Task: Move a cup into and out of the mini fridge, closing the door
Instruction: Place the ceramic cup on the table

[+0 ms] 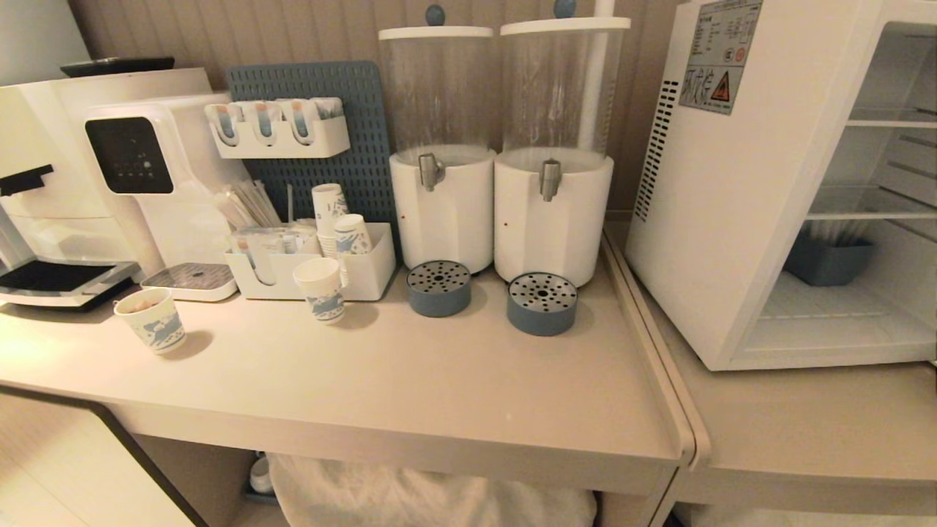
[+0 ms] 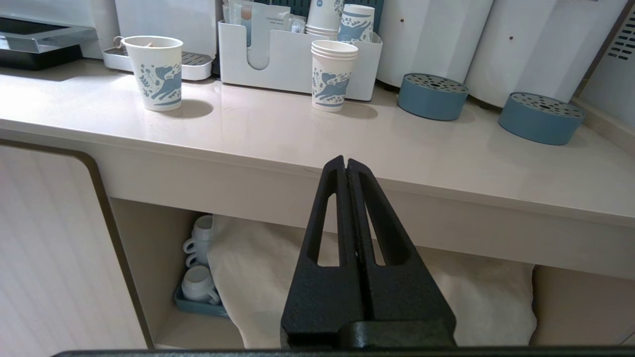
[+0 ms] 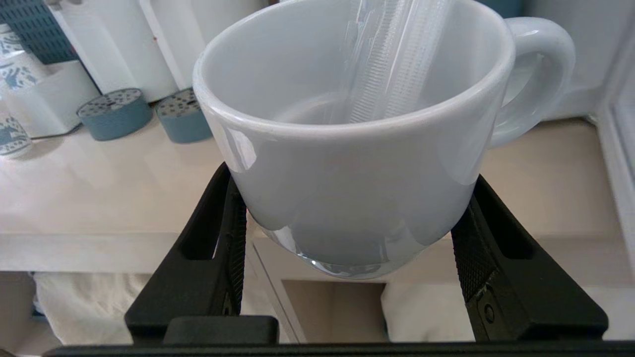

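Gripped low across its body between right gripper jaws: cup, upright, holding clear plastic straws, off the counter, handle at 2 o'clock in the wrist view.

Mini fridge at 3 o'clock in head view, interior exposed, door out of sight, wire shelves bare of the cup. Not yet placed inside; taking out and door closing left, by the look of it. Left gripper clenched on nothing, parked below counter edge.

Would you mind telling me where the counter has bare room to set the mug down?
The counter's front strip, between the paper cups and its edge, is bare, as is the ledge before the mini fridge. It is crowded by the organiser and drip trays.
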### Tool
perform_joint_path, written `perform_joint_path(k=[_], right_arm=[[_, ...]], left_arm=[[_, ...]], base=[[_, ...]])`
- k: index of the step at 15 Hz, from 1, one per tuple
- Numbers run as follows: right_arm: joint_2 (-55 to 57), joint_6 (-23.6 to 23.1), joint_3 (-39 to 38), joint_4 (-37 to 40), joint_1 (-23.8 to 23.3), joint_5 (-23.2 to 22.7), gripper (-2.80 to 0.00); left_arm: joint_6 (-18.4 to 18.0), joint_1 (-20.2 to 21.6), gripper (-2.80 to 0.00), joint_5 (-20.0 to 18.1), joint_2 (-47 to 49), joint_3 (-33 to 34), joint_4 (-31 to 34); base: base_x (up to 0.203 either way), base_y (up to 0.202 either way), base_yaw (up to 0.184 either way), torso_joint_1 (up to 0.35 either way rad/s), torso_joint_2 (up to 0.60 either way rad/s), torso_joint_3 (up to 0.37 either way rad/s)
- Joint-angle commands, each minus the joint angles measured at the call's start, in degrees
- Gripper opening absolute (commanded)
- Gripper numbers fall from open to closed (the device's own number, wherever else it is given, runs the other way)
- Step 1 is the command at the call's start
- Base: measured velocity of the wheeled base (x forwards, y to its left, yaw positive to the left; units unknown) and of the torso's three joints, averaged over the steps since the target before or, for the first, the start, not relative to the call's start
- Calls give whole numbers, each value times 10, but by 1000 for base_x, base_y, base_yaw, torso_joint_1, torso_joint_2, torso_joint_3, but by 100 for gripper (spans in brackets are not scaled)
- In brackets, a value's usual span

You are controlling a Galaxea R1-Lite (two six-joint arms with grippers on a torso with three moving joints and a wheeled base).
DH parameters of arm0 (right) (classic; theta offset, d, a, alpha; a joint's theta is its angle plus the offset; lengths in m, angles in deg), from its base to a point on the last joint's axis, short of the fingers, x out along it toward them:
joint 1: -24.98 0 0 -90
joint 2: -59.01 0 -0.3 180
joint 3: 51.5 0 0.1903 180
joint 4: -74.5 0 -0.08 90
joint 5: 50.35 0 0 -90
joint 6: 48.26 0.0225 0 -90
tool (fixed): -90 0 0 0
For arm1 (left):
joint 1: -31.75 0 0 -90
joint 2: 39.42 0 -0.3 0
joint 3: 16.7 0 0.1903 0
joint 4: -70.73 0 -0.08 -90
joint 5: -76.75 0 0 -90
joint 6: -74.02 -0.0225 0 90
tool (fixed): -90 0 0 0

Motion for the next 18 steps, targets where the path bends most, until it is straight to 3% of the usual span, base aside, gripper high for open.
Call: perform_joint_path(k=[1,5,7,9,11,12,18], right_arm=[[-74,0,-1,40,1,1,-280],[-140,-1,-56,38,1,17,-280],[-139,-6,-116,-19,1,33,-280],[-139,-16,-155,-63,1,17,-280],[-139,-83,-152,-6,1,-4,-280],[-139,-95,-149,11,1,-12,-280],[-139,-72,-151,-3,1,-14,-280]], left_arm=[[1,0,-280,0,-3,23,0],[1,0,-280,0,-3,23,0],[1,0,-280,0,-3,23,-1],[1,0,-280,0,-3,23,0],[2,0,-280,0,-3,23,0],[1,0,-280,0,-3,23,0],[1,0,-280,0,-3,23,-1]], base=[[0,0,0,0,0,0],[0,0,0,0,0,0],[0,0,0,0,0,0],[0,0,0,0,0,0],[0,0,0,0,0,0],[0,0,0,0,0,0],[0,0,0,0,0,0]])
